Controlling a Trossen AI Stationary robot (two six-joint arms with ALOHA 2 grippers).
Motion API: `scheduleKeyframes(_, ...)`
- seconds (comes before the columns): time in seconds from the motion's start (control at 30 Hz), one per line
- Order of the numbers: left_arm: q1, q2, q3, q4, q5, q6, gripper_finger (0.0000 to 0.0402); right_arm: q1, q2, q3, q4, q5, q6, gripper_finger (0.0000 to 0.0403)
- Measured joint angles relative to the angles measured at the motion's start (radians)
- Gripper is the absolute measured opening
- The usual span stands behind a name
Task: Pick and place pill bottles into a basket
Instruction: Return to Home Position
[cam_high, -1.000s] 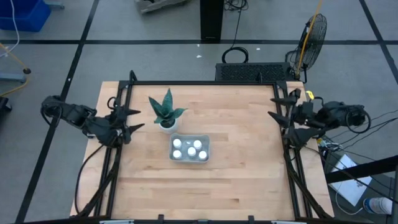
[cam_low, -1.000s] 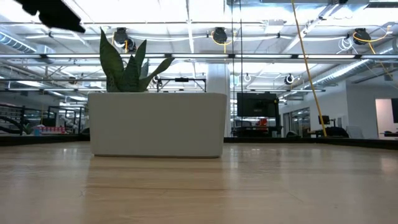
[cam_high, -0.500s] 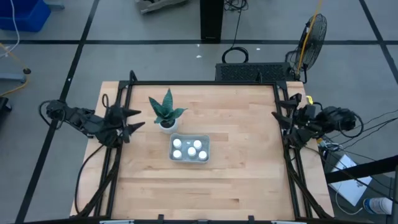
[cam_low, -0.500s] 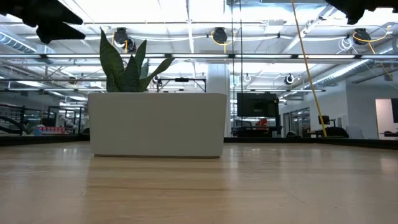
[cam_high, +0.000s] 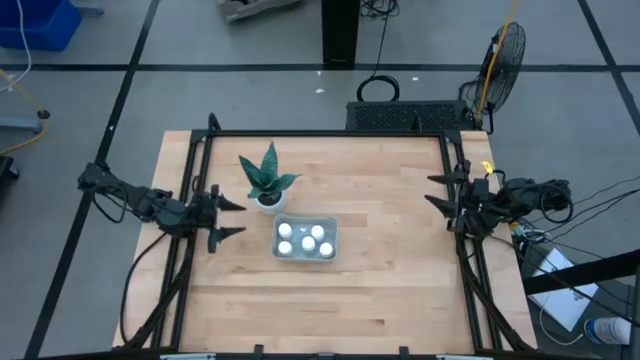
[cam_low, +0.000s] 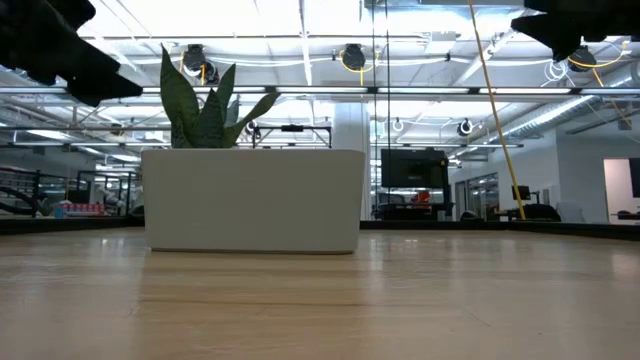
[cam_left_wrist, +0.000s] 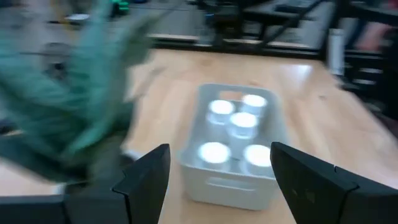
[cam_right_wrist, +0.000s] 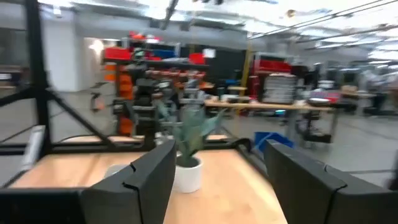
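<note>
**Both arms at the table's sides, five bottles in the basket**

The wooden table (cam_high: 390, 250) is bounded by a black frame (cam_high: 320, 134) that runs along its far edge and down both sides. A broad stretch of bare wood shows between the middle of the table and the right rail. A second bare band runs along the near edge.

The left arm (cam_high: 150, 203) reaches in across the left rail. The left gripper (cam_high: 236, 218) is just inside that rail with its fingers spread apart and nothing between them. It is near the plant pot and apart from the basket.

The right arm (cam_high: 520, 192) lies over the right rail. The right gripper (cam_high: 434, 191) is just inside the table's right edge, its fingers also spread and empty. It is well apart from the basket, with bare wood between them.

A white pot (cam_high: 268, 201) holding a green spiky plant (cam_high: 266, 175) stands left of centre, towards the far edge.

The basket (cam_high: 334, 240) sits just beside the pot on its near side, about mid-table. Bare wood shows on its left, right and near sides.

All five pill bottles (cam_high: 308, 242) stand upright inside the basket, close together, white caps up.
</note>
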Motion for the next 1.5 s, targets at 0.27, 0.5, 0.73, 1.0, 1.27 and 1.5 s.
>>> scheduleKeyframes(0.27,0.000,-0.018,-0.008,0.030,0.213,0.043,0.0285,0.000,0.006,0.015,-0.055,-0.159,0.093,0.0235)
scheduleKeyframes(0.5,0.000,-0.018,-0.009,0.031,0.182,0.084,0.0285,0.000,0.040,-0.072,-0.037,-0.069,0.177,0.0235)
scheduleKeyframes(0.73,0.000,-0.018,-0.009,0.039,0.177,0.113,0.0285,0.000,0.070,-0.219,0.126,-0.109,0.212,0.0235)
scheduleKeyframes(1.0,0.000,-0.018,-0.015,0.039,0.273,0.141,0.0285,0.000,0.069,-0.226,0.144,-0.232,0.260,0.0235)
scheduleKeyframes(1.27,0.000,-0.028,-0.110,0.131,0.347,0.116,0.0285,0.000,0.069,-0.226,0.149,-0.232,0.258,0.0235)
scheduleKeyframes(1.5,0.002,-0.102,-0.238,0.267,0.278,0.089,0.0285,0.000,0.069,-0.226,0.165,-0.233,0.249,0.0235)
